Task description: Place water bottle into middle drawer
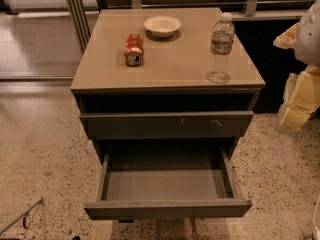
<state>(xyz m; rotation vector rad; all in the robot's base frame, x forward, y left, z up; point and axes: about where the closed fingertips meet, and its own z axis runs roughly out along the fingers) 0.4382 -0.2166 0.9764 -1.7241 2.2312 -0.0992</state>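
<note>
Jaws of the gripper: fully open, though only pale yellow and white parts of it show at the frame's right edge. It hangs off the right side of the cabinet, at about the level of the cabinet's top and upper drawer. It is well apart from everything on the cabinet, and nothing can be seen in its hold.

The water bottle stands upright on the cabinet top, near the front right corner, with its white cap on and its label band around the upper body. A red-orange soda can lies on its side left of the cabinet top's centre, its end facing the front edge. A shallow cream bowl sits toward the back of the cabinet top, just behind and to the right of the can.

Below the cabinet top, the upper drawer front with pale scratch marks stands out slightly. Under it the middle drawer is pulled far out of the cabinet, showing a flat grey inside. The cabinet stands on a speckled floor.
</note>
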